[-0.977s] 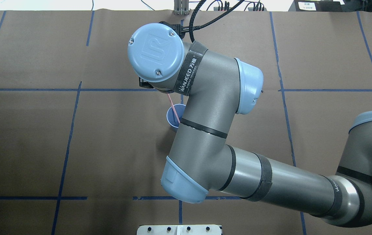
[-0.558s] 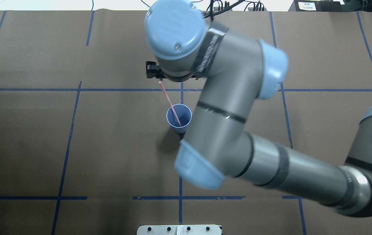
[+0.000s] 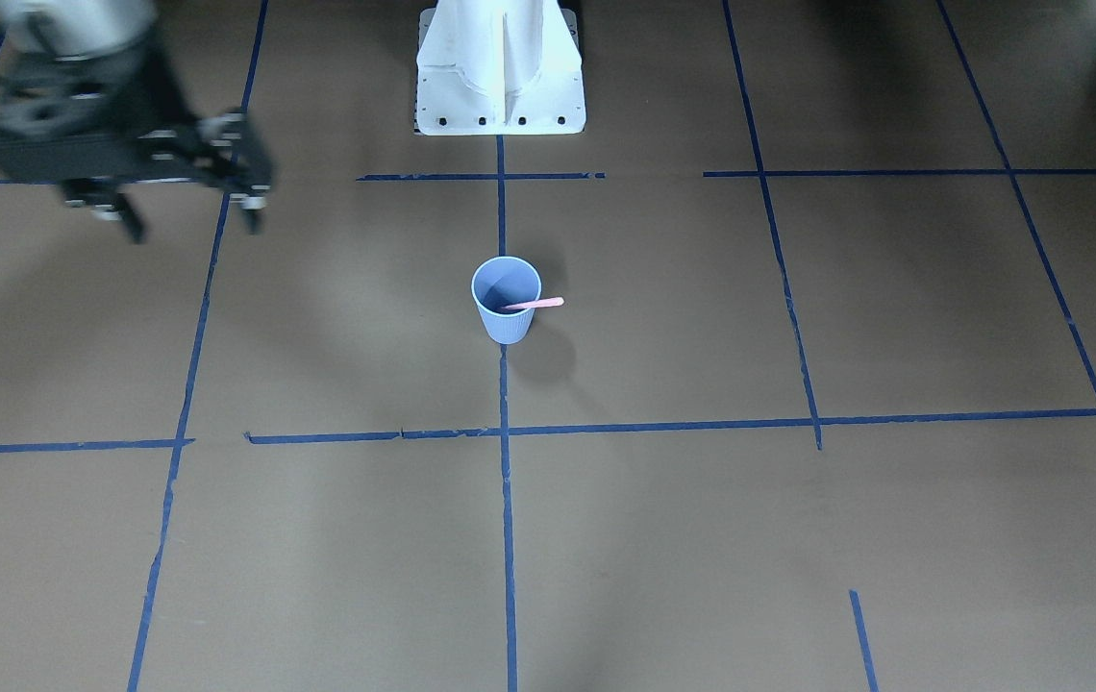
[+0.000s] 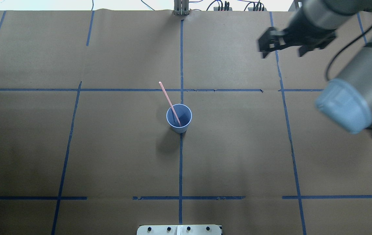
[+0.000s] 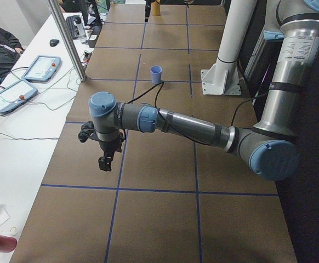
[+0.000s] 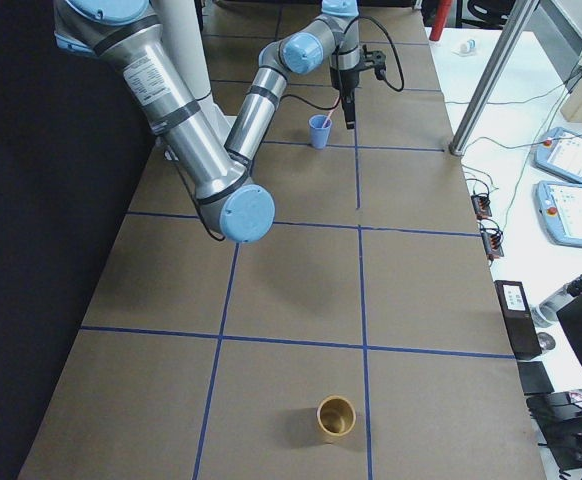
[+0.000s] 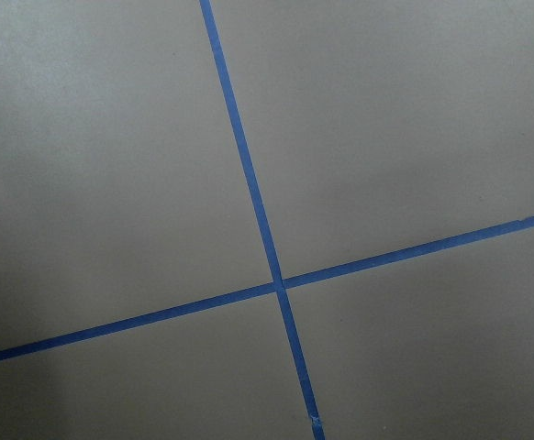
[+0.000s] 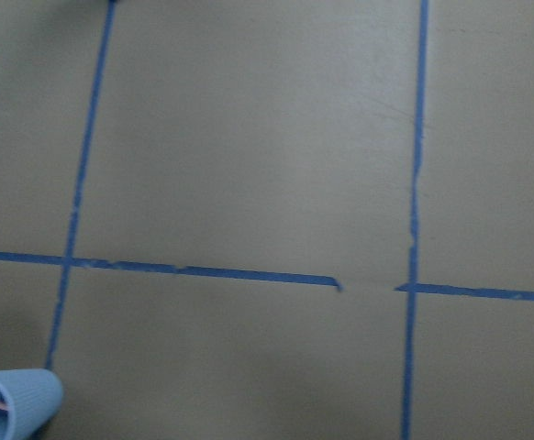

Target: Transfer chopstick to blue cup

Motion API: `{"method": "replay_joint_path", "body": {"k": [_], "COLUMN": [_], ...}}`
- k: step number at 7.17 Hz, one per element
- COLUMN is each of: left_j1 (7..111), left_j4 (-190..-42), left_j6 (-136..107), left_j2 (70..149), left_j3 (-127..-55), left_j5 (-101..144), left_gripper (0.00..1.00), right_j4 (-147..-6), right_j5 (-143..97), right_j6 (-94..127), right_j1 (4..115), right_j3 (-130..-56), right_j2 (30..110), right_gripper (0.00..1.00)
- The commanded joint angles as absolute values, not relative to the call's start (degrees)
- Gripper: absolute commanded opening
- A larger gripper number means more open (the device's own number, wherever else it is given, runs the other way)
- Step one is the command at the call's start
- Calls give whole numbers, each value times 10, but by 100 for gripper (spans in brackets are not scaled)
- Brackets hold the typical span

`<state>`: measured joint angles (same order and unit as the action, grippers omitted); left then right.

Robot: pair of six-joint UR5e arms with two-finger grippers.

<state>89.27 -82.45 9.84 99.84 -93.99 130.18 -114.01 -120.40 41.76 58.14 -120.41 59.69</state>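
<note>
The blue cup [image 4: 179, 118] stands upright at the middle of the table, also in the front view [image 3: 506, 300] and at the right wrist view's bottom-left corner [image 8: 10, 403]. One pale pink chopstick [image 4: 168, 99] leans in it, its upper end sticking out over the rim [image 3: 538, 304]. My right gripper [image 4: 283, 52] is open and empty, raised far off to the cup's right and back [image 3: 190, 221]. My left gripper [image 5: 104, 163] shows only in the exterior left view, low over bare table far from the cup; it is open.
The table is brown paper with a grid of blue tape lines. The white robot base [image 3: 500, 67] is at the near edge [image 4: 179, 229]. A gold-brown cup [image 6: 336, 417] stands near the table's right end. Operator desks with pendants lie beyond the far edge.
My right arm has swung away from above the cup to the back right. The chopstick stays leaning in the cup, free of the gripper.
</note>
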Motion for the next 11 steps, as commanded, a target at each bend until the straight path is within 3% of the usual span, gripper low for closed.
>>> {"method": "replay_joint_path", "body": {"k": [1,5,8,11], "left_j1": [894,893,893,894], "left_j4": [-828,-829,-830,-831], "left_j6": [102,104,104,104], "left_j2": [991,991,974,969], "left_j3": [-920,-911,-911,-883], "left_j5": [1303,1303,1303,1304], "left_gripper": [100,100,100,100], "right_j4": [-1128,-948,-868,-827], "right_j5": [-1260,-1314,-1328,-1409], "right_j6": [228,104,104,103], "right_j1": [691,824,849,891], "right_j3": [-1188,-1097,-991,-942], "right_j2": [722,923,925,940], "right_gripper": [100,100,100,100]}}
